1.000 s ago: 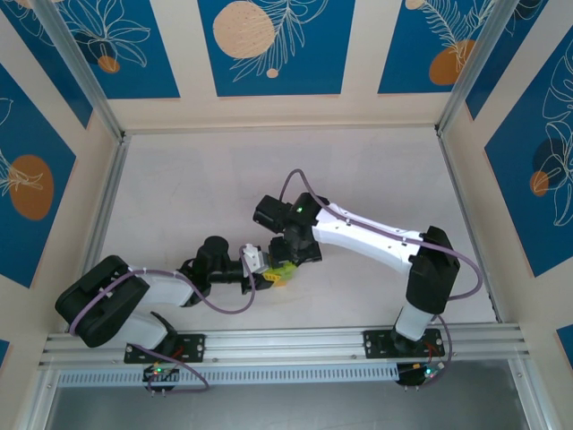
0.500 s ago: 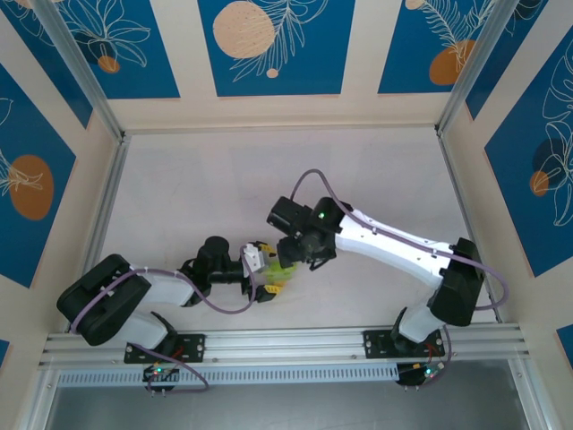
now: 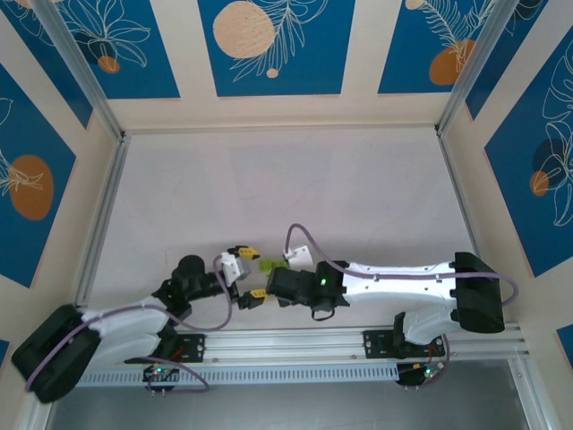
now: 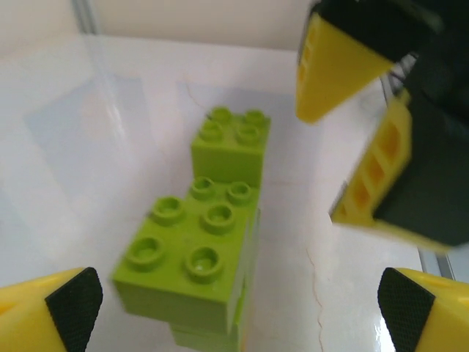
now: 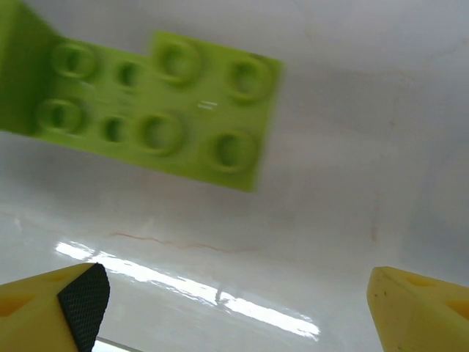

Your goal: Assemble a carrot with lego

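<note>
The carrot (image 3: 269,265) is a small stack of lime-green lego bricks lying loose on the white table, near the front edge. In the left wrist view the carrot (image 4: 209,242) lies studs up, just ahead of my left gripper (image 4: 243,308), whose jaws stand wide open with nothing between them. My left gripper (image 3: 250,272) sits just left of the bricks. My right gripper (image 3: 271,283) is close on their right, and its yellow fingers (image 4: 370,180) show beside them. My right gripper (image 5: 242,308) is open and holds nothing, with the carrot (image 5: 161,110) lying ahead of it at the upper left.
An aluminium rail (image 3: 286,340) runs along the near edge just behind both arms. Cream walls with blue panels (image 3: 269,45) enclose the table (image 3: 286,179) at the back and sides. Thin hairline cracks mark the table surface (image 5: 183,246).
My left gripper went from shut on the bricks to wide open and let them go. The right gripper opened wider. The right gripper moved toward the near edge.
</note>
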`<state>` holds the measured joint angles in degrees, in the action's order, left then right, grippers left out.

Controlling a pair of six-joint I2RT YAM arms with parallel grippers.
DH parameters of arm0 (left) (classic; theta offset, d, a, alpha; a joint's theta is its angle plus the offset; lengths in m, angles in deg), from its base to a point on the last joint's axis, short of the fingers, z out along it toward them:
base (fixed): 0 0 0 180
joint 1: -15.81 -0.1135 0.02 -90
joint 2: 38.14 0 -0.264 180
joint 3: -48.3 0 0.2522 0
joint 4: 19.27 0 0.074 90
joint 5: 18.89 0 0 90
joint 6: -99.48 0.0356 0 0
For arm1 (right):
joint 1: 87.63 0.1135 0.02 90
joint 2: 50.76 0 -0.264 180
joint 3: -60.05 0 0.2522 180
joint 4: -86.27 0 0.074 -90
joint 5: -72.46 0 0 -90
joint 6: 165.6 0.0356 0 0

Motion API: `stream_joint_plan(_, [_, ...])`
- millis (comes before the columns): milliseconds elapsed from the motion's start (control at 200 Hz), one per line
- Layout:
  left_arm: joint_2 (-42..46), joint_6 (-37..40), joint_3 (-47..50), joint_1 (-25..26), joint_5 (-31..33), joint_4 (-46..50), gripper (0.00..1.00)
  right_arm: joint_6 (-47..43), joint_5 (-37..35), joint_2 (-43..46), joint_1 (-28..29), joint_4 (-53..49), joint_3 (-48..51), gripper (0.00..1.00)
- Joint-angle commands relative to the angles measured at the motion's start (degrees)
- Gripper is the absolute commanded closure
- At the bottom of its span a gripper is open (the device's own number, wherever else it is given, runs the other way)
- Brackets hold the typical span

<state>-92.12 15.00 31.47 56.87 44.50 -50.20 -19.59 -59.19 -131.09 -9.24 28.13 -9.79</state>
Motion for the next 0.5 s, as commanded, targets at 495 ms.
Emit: stream_joint_plan(495, [42.38, -10.49, 3.42, -0.49, 24.16, 31.85, 0.01, 14.21, -19.06, -19.76, 8.38, 8.08, -1.91, 0.00])
